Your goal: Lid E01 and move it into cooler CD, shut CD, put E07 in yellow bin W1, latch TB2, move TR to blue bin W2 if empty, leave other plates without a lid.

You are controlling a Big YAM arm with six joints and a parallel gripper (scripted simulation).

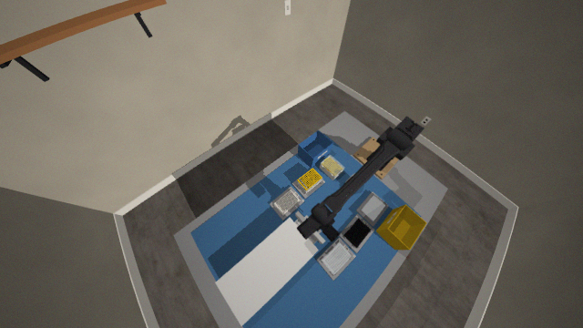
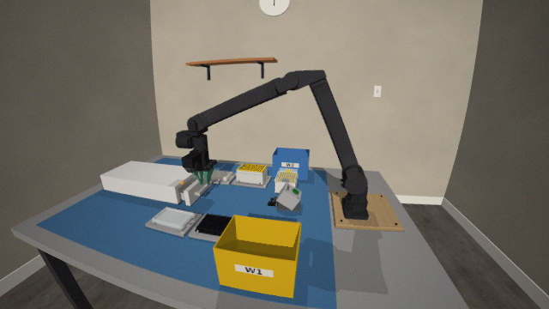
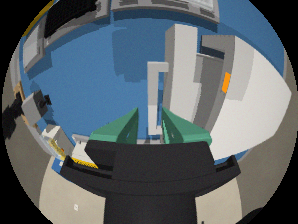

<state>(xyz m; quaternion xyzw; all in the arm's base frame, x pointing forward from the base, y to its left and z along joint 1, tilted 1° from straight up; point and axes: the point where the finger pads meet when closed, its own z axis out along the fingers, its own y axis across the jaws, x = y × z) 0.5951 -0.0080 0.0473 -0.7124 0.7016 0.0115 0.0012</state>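
The white cooler CD (image 1: 264, 269) (image 2: 141, 180) lies at the left of the blue mat. Its drawer front (image 2: 193, 194) faces the plates. My gripper (image 2: 203, 178) (image 3: 150, 111) hangs just above the drawer's white handle (image 3: 158, 86), fingers partly apart with nothing between them. The handle shows in the gap ahead of the fingertips. The black plate (image 1: 356, 232) (image 2: 213, 224) (image 3: 73, 3) sits in its nest without a lid. The white plate (image 1: 337, 259) (image 2: 173, 218) sits beside it. A grey lid lies on the lid park (image 1: 373, 207).
The yellow bin W1 (image 1: 402, 227) (image 2: 257, 253) stands at the front. The blue bin W2 (image 1: 315, 148) (image 2: 292, 160) stands at the back. The tip rack TR (image 1: 310, 179) (image 2: 251, 172) shows yellow tips. TB2 (image 1: 332, 167) (image 2: 286, 177) and the DONE key (image 2: 289, 196) stand nearby. Another plate (image 1: 287, 202) sits behind the cooler's drawer.
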